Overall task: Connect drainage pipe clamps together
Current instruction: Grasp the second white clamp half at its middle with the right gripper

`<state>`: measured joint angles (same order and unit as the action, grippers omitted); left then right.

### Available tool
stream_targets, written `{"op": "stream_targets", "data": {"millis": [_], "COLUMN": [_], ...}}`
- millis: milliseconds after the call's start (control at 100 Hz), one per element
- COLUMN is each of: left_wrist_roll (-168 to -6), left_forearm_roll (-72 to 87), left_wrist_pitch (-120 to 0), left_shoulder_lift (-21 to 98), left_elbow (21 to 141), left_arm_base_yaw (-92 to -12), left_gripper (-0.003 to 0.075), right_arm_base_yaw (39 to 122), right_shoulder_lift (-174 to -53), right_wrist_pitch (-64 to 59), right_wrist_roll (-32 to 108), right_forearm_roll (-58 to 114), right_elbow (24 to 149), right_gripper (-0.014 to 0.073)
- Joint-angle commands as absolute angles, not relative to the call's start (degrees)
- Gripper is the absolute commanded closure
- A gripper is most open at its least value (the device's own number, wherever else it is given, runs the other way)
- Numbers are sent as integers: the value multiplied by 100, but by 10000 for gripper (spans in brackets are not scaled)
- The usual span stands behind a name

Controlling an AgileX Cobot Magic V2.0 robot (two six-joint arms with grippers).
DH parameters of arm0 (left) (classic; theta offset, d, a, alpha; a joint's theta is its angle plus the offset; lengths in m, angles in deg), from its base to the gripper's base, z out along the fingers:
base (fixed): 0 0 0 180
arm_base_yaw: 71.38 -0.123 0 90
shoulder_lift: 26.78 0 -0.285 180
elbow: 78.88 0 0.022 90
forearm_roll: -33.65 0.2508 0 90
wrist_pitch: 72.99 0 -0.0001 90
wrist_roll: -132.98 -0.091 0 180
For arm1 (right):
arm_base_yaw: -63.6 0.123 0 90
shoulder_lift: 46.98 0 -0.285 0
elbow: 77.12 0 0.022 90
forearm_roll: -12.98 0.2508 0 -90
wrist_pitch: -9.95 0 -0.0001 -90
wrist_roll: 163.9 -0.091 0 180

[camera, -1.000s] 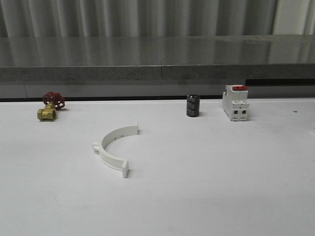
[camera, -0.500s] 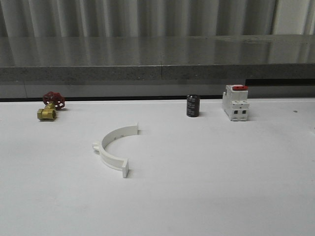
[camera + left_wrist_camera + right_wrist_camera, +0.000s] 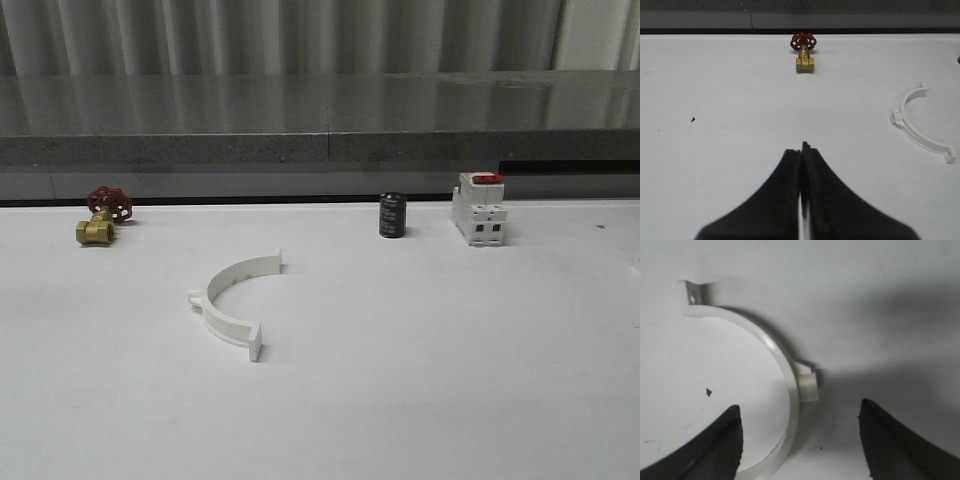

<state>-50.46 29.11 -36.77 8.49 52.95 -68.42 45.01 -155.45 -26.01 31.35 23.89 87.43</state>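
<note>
One white half-ring clamp [image 3: 226,302] lies flat on the white table left of centre, its open side facing right. In the left wrist view that same clamp [image 3: 918,128] lies off to the side of my left gripper [image 3: 802,148], which is shut with nothing in it and hovers over bare table. In the right wrist view the same white half-ring clamp [image 3: 784,364] lies on the table, its side lug [image 3: 808,383] between the two fingers. My right gripper [image 3: 800,410] is open above it, one dark finger on each side of the band, not touching it.
A brass valve with a red handwheel [image 3: 103,215] sits at the back left, also in the left wrist view [image 3: 804,50]. A small black cylinder [image 3: 391,215] and a white breaker with a red switch [image 3: 478,208] stand at the back right. A grey ledge [image 3: 320,145] borders the table's far edge.
</note>
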Motion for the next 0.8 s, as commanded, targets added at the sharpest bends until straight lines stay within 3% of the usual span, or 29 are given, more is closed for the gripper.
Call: {"op": "stream_targets", "data": {"millis": [0,520,790], "left_wrist_roll": [-5055,-5055,-5055], "left_forearm_roll": [2829,2829,2829], "left_wrist_pitch": [-4042,-4042,-4042], "left_shoulder_lift": [867,867,867], "left_elbow": [5435,5435,5435], "left_arm_base_yaw": [-6868,-6868,-6868], "left_gripper": [741,741,741], "right_arm_base_yaw": [4467,4472,4517], "right_shoulder_lift": [-15457,-15903,-15958], "right_wrist_pitch": [-2294,-2002,-1982], "right_wrist_roll": [3343,3595,3631], "right_forearm_roll": [2447,2454,2460], "right_elbow": [8921,8974,8980], "right_gripper": [92,98,228]}}
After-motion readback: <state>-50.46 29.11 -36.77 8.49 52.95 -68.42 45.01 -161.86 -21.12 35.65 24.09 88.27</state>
